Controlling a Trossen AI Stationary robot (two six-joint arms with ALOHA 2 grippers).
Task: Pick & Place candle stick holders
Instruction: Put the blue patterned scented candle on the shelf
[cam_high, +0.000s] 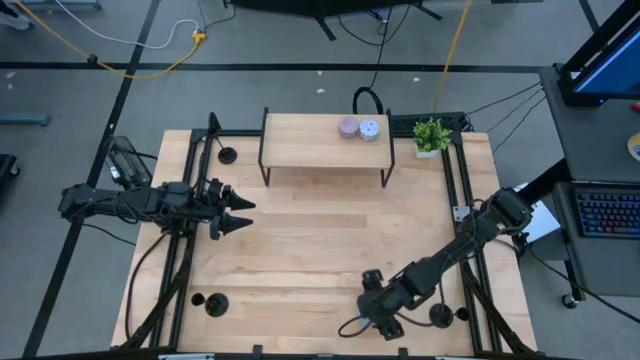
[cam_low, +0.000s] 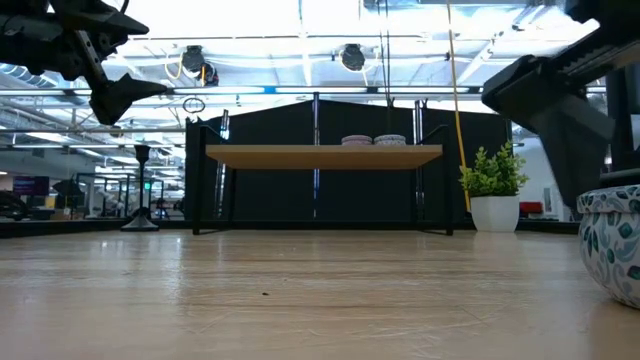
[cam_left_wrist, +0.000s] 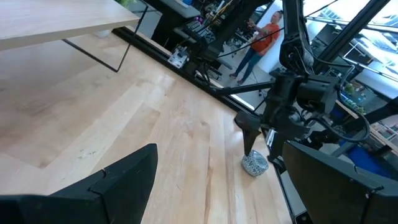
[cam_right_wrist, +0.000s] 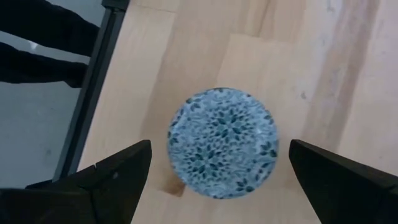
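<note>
Left gripper (cam_high: 243, 215) and right gripper (cam_right_wrist: 214, 165) hover, jaws spread.

We see a grey floor (cam_high: 300, 40) around the wooden table (cam_high: 310, 240), crossed by black tape lines and a yellow cable (cam_high: 130, 55) at upper left. A desk with a keyboard (cam_high: 607, 212) occupies the right edge. Ceiling lights (cam_low: 300, 15) run overhead in the low view.
</note>
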